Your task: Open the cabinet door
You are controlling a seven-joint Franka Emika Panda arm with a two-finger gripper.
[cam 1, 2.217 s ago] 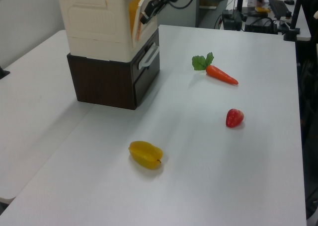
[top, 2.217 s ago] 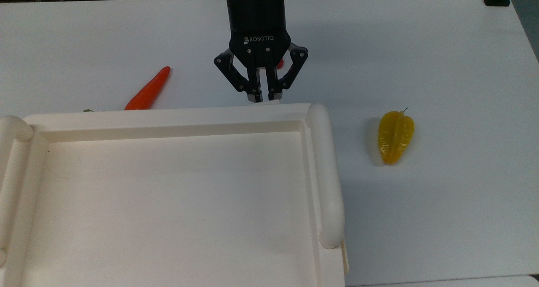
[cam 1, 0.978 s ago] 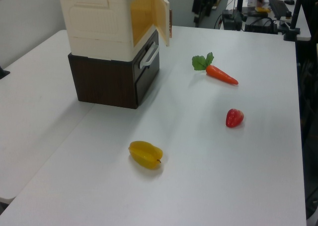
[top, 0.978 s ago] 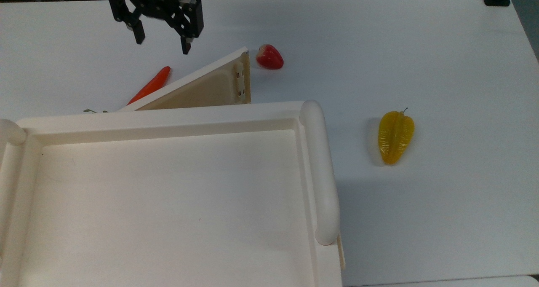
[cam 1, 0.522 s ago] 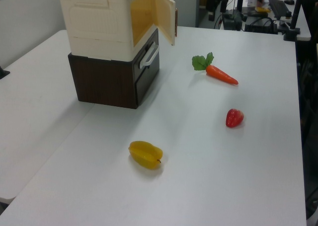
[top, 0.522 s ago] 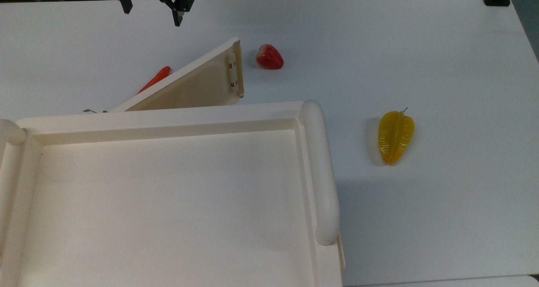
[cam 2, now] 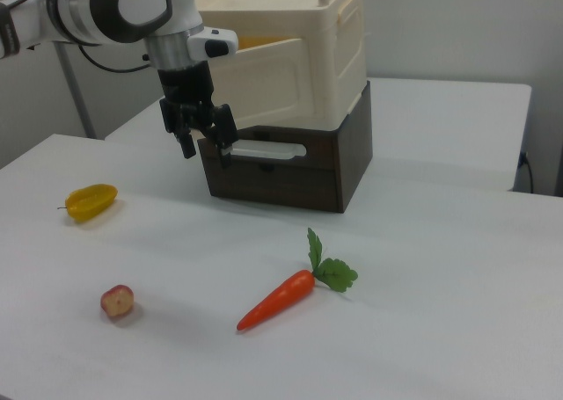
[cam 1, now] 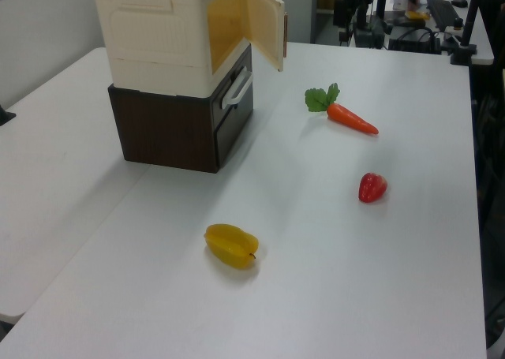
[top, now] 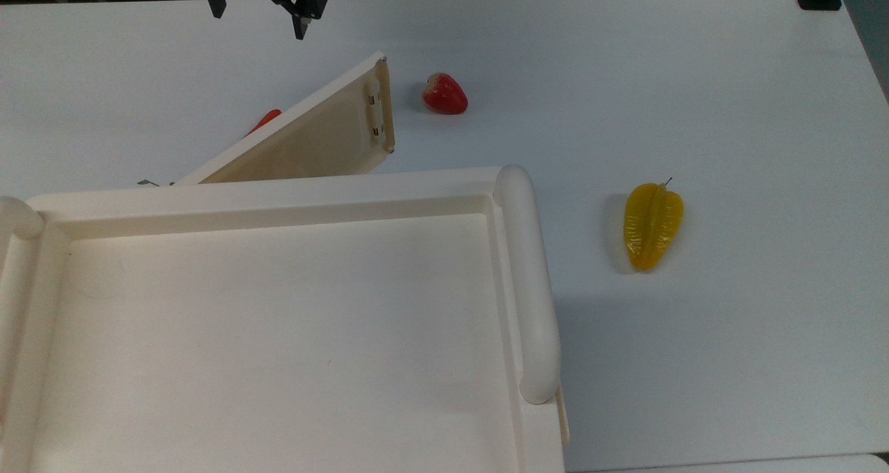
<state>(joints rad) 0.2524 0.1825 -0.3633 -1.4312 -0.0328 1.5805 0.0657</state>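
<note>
While my work looks nearly done: the cabinet door [top: 316, 136] stands swung out from the cream cabinet [cam 1: 154, 35], upper left in the top view.
Gripper: my gripper [top: 258, 11] sits at the top left edge of the top view, its two fingers spread apart, holding nothing.
Which way: the door lies below and a bit right of my gripper in the top view, well apart; its long side slants up to the right.
Handle: a small brown bar [top: 373, 110] near the door's free edge.
Feel: the door looks flat, hard and smooth.
Tabletop [top: 694, 77]: white, smooth.
</note>
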